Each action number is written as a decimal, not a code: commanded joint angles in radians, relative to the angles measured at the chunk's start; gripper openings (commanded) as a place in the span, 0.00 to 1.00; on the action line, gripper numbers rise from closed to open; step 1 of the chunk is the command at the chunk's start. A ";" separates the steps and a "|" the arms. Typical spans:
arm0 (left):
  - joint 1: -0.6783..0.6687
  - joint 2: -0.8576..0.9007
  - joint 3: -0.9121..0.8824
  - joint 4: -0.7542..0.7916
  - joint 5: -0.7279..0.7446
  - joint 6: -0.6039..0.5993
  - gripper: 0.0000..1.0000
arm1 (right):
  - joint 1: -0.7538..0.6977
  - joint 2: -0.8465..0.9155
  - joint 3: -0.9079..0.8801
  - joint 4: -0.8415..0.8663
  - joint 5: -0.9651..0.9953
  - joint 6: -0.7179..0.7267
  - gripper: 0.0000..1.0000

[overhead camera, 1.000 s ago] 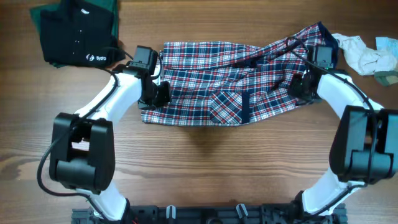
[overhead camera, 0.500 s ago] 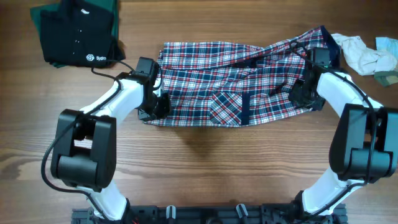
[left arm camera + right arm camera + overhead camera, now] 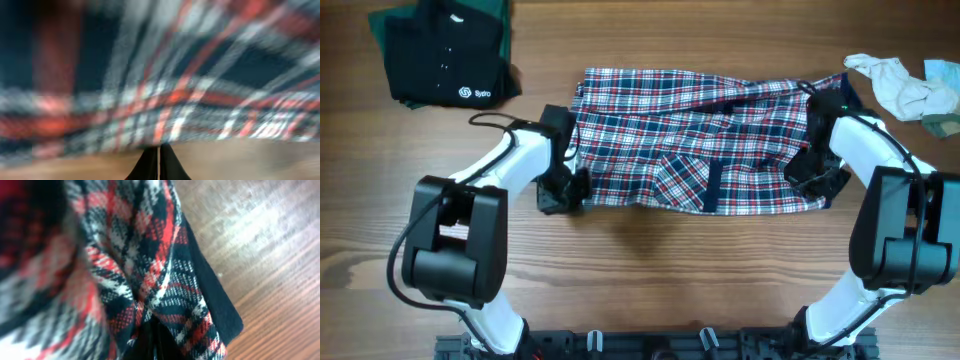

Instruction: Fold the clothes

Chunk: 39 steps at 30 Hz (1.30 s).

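A red, white and navy plaid shirt (image 3: 700,140) lies spread across the middle of the wooden table. My left gripper (image 3: 563,190) is at the shirt's near left corner. In the left wrist view its jaws (image 3: 159,152) are closed together at the blurred edge of the plaid cloth (image 3: 165,75). My right gripper (image 3: 817,178) is at the shirt's near right corner. In the right wrist view it (image 3: 152,339) is shut with plaid cloth (image 3: 140,255) bunched around its dark fingers, and a navy lining hangs beside it.
A folded black shirt (image 3: 445,55) lies on a green garment (image 3: 488,12) at the back left. A crumpled white cloth (image 3: 900,85) and small pale blue and green items (image 3: 942,75) lie at the back right. Bare wood (image 3: 650,270) runs along the front.
Both grippers have moved toward the table's front, drawing the shirt's near edge with them. The raised, bunched right side has dropped and the shirt lies flatter and wider.
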 commanded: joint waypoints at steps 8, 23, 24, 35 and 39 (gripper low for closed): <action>-0.003 0.000 -0.019 -0.109 -0.014 -0.034 0.04 | -0.072 0.040 -0.030 -0.053 0.012 0.127 0.04; -0.003 -0.360 -0.019 0.052 -0.071 -0.026 0.05 | -0.230 0.040 -0.029 -0.018 0.078 0.223 0.04; -0.003 -0.360 -0.019 0.086 -0.070 -0.003 0.06 | -0.241 0.040 -0.026 -0.014 0.082 0.222 0.04; -0.004 -0.360 -0.019 0.399 -0.066 0.023 0.34 | -0.324 0.039 0.019 0.070 0.092 0.220 0.06; -0.005 -0.360 -0.019 0.437 -0.048 0.023 0.37 | -0.320 0.034 0.035 0.076 0.077 0.122 0.24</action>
